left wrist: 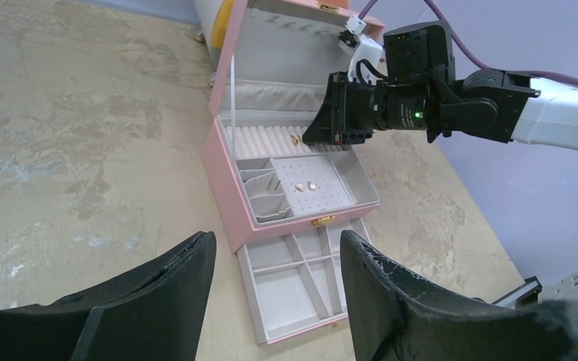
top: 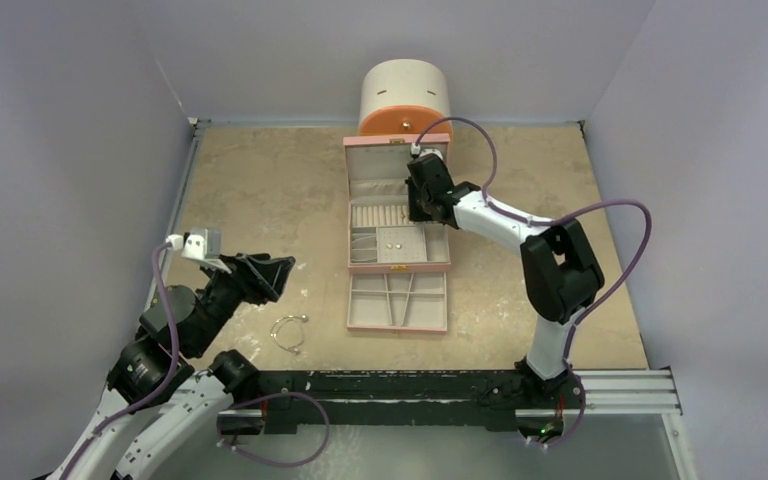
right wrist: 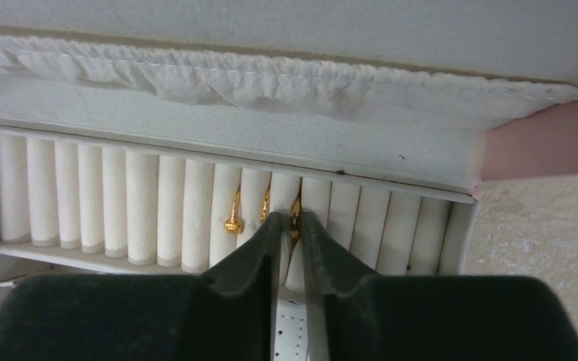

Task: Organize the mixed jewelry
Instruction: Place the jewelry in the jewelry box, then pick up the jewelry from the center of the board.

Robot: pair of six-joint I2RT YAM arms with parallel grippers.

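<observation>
Three gold pieces (right wrist: pixel 233 216) sit in the ring rolls of one pink jewelry box (top: pixel 400 267), and two small studs (left wrist: pixel 299 186) rest on its dotted pad. Also on the worktop (top: pixel 260 190): one wire bangle (top: pixel 304 318), one round drawer cabinet (top: pixel 405 95) and two robot arms (top: pixel 555 265).

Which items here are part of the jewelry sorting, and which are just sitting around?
Job: thin silvery wire bangle; gold rings in the white rolls; two small pale studs; open pink jewelry box.
Lying about: round cream-and-orange drawer cabinet.

The right jaws partly hide gold rings (right wrist: pixel 233 218) wedged between the rolls (right wrist: pixel 141 207).
</observation>
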